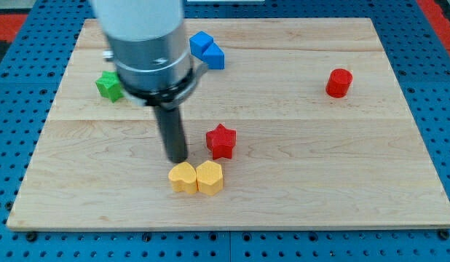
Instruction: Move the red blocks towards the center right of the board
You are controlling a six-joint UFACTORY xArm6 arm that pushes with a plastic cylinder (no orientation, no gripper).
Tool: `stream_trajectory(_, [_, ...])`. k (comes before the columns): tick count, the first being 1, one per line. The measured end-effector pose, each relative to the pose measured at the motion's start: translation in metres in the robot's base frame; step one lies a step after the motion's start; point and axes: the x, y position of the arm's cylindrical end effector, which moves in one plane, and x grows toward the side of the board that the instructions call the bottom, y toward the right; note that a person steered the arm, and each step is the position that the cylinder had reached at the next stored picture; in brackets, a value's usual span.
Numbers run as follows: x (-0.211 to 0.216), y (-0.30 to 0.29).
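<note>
My tip (178, 159) is a bare rod end with nothing to spread or pinch; it sits on the wooden board (298, 204) touching no block that I can make out, just above the two yellow blocks (196, 178) near the view's bottom middle. The red star (221, 141) lies just beside the tip, on the view's right and slightly toward the view's top, with a small gap between us. That is the relation that matters: the star is already on the side I need to push toward, so a sweep toward the view's right, lifted a little toward the top, should meet its left face and carry it on. The other red block, a roundish one (339, 82), already stands well off at the view's right, somewhat above the middle, so I judge the star to be the piece left to move. The yellow pair sits close below my path and could be clipped if I drift down.
</note>
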Motion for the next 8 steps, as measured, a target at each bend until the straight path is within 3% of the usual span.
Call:
stream_trajectory(1, [-0.003,0.077])
stream_trajectory(3, [-0.086,0.140])
stream_trajectory(4, [-0.081,0.030])
stream_trajectory(5, [-0.107,0.084])
stream_trajectory(6, [-0.107,0.144])
stream_trajectory(8, [-0.106,0.207])
